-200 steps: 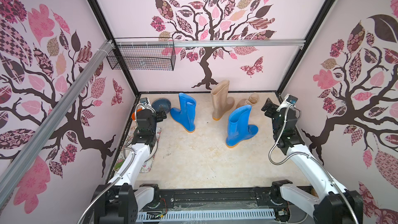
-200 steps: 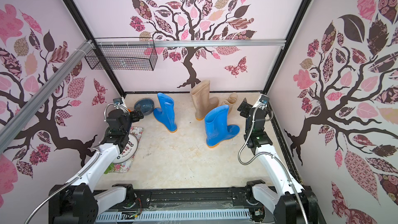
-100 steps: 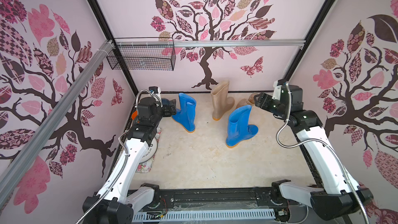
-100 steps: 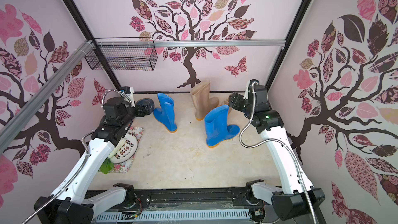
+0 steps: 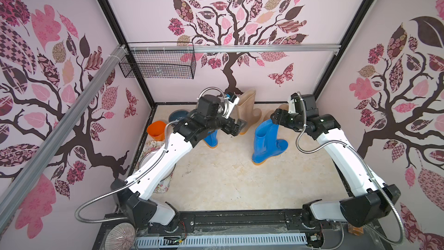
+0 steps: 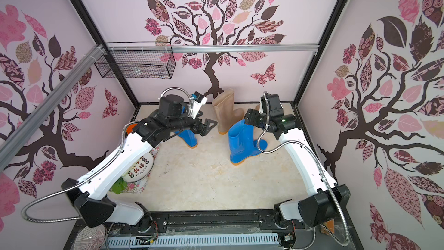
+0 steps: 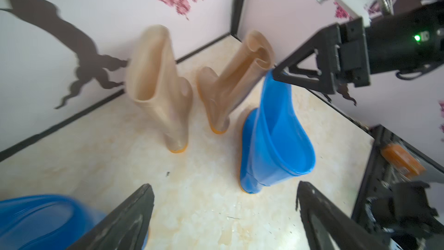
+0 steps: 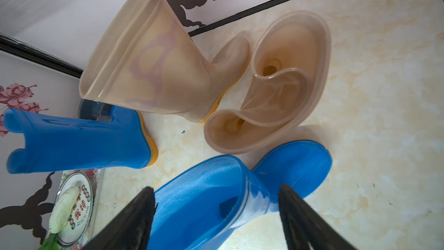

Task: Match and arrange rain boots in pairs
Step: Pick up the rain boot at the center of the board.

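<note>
Two bright blue rain boots and two beige ones stand at the back of the floor. My right gripper [image 8: 215, 187] is open, its jaws astride the top of the right blue boot [image 5: 266, 140] without clamping it. Behind that boot stands a beige boot with a folded-in shaft [image 8: 276, 87], beside the upright beige boot [image 5: 247, 109]. My left gripper [image 7: 224, 186] hangs open over bare floor with nothing between its fingers, just past the left blue boot [image 6: 189, 138], which the left arm partly hides in both top views.
An orange cup [image 5: 157, 129] and a grey-blue bowl [image 5: 177, 116] sit in the back left corner. A plate [image 6: 141, 164] with greens lies on a floral mat under the left arm. A wire basket [image 5: 158, 64] hangs on the back wall.
Both arms have swung in from the side walls toward the boots. The left gripper passed the left blue boot; the right gripper came over the right blue boot's top. The boots stayed put.
</note>
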{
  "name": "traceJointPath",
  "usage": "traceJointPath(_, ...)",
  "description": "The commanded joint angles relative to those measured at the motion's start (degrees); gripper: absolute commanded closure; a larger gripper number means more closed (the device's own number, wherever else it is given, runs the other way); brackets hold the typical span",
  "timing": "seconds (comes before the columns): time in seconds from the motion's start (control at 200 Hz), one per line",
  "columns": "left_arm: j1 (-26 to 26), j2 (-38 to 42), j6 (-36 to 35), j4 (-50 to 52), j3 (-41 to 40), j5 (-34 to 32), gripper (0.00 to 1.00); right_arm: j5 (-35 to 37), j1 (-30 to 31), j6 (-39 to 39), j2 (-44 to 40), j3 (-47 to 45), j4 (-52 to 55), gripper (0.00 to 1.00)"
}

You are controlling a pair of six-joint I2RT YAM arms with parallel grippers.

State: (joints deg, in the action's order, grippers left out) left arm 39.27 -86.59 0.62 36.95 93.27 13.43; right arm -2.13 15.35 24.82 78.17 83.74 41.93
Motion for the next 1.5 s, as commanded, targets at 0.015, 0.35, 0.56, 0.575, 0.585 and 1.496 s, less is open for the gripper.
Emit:
traceJointPath(0.015, 5.68, -5.93, -3.76, 7.59, 9.54, 3.04, 0.04, 6.30, -0.10, -2.58, -1.22, 2.84, 2.32, 0.14)
traceJointPath(0.35, 9.80, -20.09, -3.16, 16.86, 26.11, -1.47, 0.02, 8.71, -7.25, -5.45, -10.10, -2.98, -0.40, 0.11)
traceJointPath(0.56, 11.80, -27.45, -2.01, 22.64, 35.35, -10.73, 0.05, 8.28, -7.27, -5.92, -10.88, -5.32, -1.05, 0.11)
traceJointPath(0.575, 11.81, -27.81, -1.76, 22.88, 35.83, -11.27, 0.06, 8.36, -7.27, -5.99, -10.85, -5.46, -1.11, 0.11)
traceJointPath(0.585, 11.80, -28.08, -1.57, 23.01, 36.14, -11.62, 0.06, 8.37, -7.22, -6.07, -10.85, -5.57, -1.14, 0.11)
traceJointPath(1.496, 11.29, -21.71, 9.23, 19.48, 32.09, -11.40, 1.00, 6.34, -7.23, -6.50, -13.56, -13.33, -6.80, 0.11)
